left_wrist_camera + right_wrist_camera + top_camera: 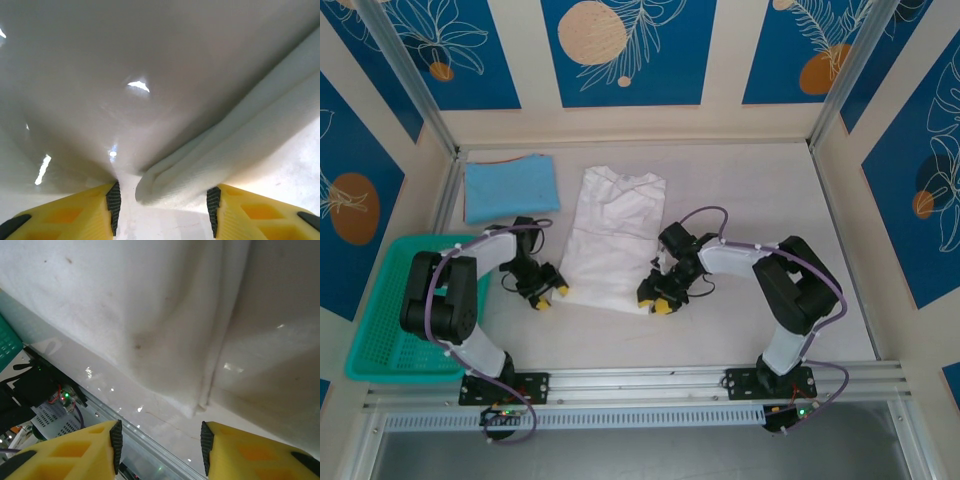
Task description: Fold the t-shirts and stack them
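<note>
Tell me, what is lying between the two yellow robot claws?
The white t-shirt. In the top view, its near hem stretches from the left gripper across to the right gripper. Both grippers are open at its bottom corners.

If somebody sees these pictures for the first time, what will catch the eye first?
The plain white short-sleeved cloth t-shirt lies flat in the centre, with the open, yellow-fingered left tool and right tool at its near corners. Next come the folded light-blue cloth shirt at the far left and the teal plastic mesh basket by the left edge.
</note>
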`<state>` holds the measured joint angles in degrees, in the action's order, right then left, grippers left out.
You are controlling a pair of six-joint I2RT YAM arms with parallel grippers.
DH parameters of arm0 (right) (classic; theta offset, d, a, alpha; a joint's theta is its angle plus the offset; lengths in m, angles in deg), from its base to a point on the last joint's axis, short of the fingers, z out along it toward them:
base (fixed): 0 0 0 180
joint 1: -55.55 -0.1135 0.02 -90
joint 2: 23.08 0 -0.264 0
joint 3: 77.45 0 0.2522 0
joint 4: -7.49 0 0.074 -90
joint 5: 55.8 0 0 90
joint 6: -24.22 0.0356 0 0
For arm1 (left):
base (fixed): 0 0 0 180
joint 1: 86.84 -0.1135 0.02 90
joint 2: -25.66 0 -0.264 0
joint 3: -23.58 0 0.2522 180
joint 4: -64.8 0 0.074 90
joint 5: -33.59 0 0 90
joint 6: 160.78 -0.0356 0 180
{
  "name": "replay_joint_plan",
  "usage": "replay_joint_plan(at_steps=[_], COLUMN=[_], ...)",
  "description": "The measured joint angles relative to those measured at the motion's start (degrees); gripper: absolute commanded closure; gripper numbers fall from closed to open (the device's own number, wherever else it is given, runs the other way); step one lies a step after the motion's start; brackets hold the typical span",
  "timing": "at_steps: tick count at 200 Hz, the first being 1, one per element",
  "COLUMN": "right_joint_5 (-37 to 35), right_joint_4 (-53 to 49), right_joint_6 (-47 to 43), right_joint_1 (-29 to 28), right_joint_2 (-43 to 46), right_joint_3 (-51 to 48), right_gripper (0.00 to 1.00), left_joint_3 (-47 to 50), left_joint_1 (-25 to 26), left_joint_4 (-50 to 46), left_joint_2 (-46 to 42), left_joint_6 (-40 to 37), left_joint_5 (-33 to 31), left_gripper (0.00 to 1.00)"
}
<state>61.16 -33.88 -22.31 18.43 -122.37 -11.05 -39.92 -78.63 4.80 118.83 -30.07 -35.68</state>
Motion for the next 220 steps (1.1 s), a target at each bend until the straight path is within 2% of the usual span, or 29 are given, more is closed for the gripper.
replay_joint_plan(at_steps=[22, 73, 90, 104, 129, 150, 177, 220], right_joint_5=[-0.55, -1.79, -2.56, -2.99, -2.82, -3.19, -3.21, -3.28], right_joint_4=[0.00, -2.16, -3.02, -3.06, -2.64, -1.68, -1.31, -1.07], right_joint_6=[0.00, 0.87, 0.83, 1.01, 0.85, 0.68, 0.57, 0.61], right_joint_1=[-0.39, -0.81, -0.90, -1.09, -1.18, -1.40, -1.40, -2.29], right_joint_2=[-1.70, -4.44, -4.92, -4.92, -4.59, -2.82, 0.15, -1.25], right_joint_3=[0.00, 1.51, 2.14, 2.27, 2.40, 2.01, 0.83, 0.90], right_gripper=[0.58, 0.83, 0.86, 0.85, 0.66, 0.57, 0.56, 0.63], left_joint_3=[0.13, 0.24, 0.24, 0.24, 0.31, 0.55, 0.66, 0.72], left_joint_1=[-0.22, -0.87, -0.87, -0.87, -0.87, -0.87, -0.87, -0.85], left_joint_4=[0.79, 0.68, 0.92, 0.92, 1.01, 1.29, 1.46, 1.51], left_joint_2=[0.26, 1.07, 1.09, 1.09, 1.09, 1.09, 1.07, 1.07], left_joint_6=[0.35, 0.74, 0.90, 0.76, 0.74, 0.24, -0.59, -0.79], left_joint_5=[0.11, 0.68, 1.33, 1.70, 1.75, 1.77, 1.77, 1.97], left_gripper=[0.66, 0.89, 0.94, 0.93, 0.87, 0.83, 0.82, 0.83])
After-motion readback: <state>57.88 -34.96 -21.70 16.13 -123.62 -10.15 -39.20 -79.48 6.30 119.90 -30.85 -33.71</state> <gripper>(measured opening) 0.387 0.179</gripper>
